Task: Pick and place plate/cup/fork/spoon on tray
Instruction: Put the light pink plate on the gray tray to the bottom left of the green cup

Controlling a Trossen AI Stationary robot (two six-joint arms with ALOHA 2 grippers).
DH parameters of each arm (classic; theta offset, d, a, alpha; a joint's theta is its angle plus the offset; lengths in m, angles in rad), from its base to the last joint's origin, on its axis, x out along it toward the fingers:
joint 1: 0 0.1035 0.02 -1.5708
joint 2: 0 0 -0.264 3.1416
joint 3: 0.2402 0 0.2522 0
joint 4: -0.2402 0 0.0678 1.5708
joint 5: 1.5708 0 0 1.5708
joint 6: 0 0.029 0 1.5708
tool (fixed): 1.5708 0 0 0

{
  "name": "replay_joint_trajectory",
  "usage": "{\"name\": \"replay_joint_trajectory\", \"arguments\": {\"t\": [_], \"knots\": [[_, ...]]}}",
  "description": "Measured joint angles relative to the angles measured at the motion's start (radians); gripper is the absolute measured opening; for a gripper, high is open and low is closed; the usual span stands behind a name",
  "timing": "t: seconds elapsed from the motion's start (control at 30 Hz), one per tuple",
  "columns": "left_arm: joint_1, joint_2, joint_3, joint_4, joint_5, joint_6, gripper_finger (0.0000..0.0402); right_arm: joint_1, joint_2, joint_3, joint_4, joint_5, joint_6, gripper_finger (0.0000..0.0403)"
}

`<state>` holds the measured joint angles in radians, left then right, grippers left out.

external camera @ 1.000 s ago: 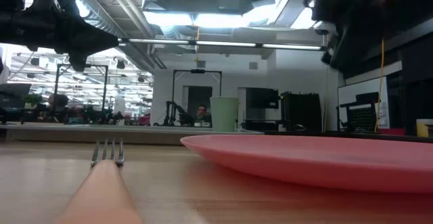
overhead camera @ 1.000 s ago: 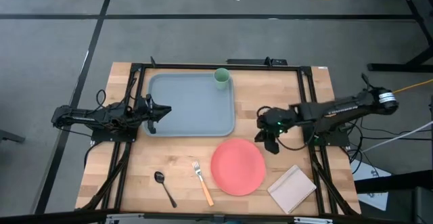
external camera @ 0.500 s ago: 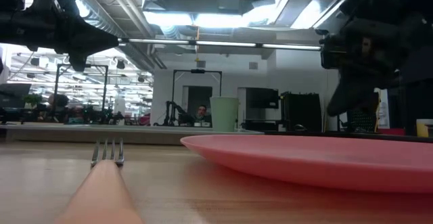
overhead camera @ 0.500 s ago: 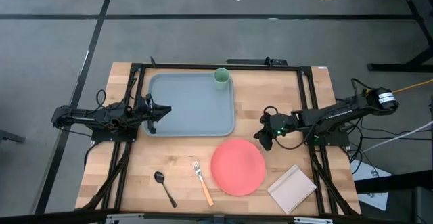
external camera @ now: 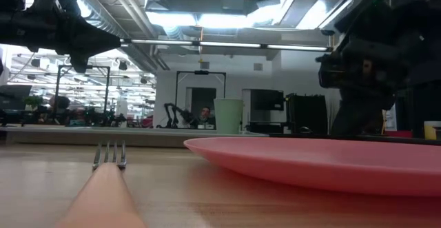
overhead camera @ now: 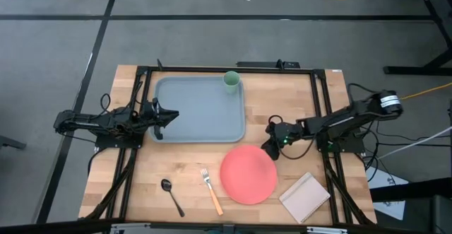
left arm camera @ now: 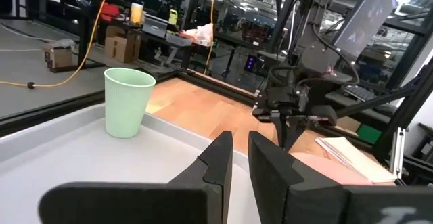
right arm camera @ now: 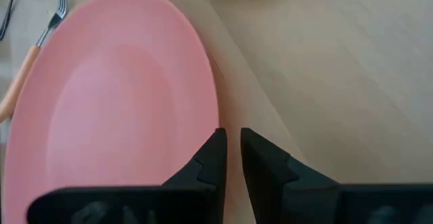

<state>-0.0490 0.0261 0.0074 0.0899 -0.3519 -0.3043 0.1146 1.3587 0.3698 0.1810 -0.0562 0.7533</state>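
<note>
The coral-red plate [overhead camera: 248, 174] lies flat on the wooden table, near the front. My right gripper [overhead camera: 271, 148] is low over the table at the plate's far right rim [right arm camera: 203, 82], fingers part open and pointing down. The pale green cup [overhead camera: 232, 80] stands upright in the far right corner of the grey-blue tray [overhead camera: 200, 109]. The fork [overhead camera: 211, 190] and the dark spoon [overhead camera: 171, 196] lie on the table left of the plate. My left gripper [overhead camera: 166, 117] waits over the tray's left edge. My right gripper comes from above, with one fingertip [right arm camera: 215, 137] right at the plate's rim [right arm camera: 211, 109] and the other [right arm camera: 247, 137] over bare wood. I cannot tell whether it touches the plate. The plate lies flat on the table.
A tan notepad [overhead camera: 305, 196] lies right of the plate near the front right corner. A black frame [overhead camera: 321, 107] runs along the table's sides and back. Bare wood lies between the tray and the plate.
My right gripper has come down toward the table and shifted a little toward the table's left, ending at the plate's far right rim. The plate, cup, fork and spoon have stayed where they were.
</note>
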Motion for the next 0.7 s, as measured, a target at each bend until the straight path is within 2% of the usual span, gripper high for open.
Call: {"name": "replay_joint_trajectory", "arguments": {"t": [0.33,0.7], "knots": [[0.000,0.000,0.000,0.000,0.000,0.000,0.0041,0.000,0.055,0.001,0.039,-0.062,0.001,0.0050],[0.000,0.000,0.000,0.000,-0.002,0.000,0.0041,0.000,0.053,0.021,0.066,-0.116,-0.001,0.0050]]}}
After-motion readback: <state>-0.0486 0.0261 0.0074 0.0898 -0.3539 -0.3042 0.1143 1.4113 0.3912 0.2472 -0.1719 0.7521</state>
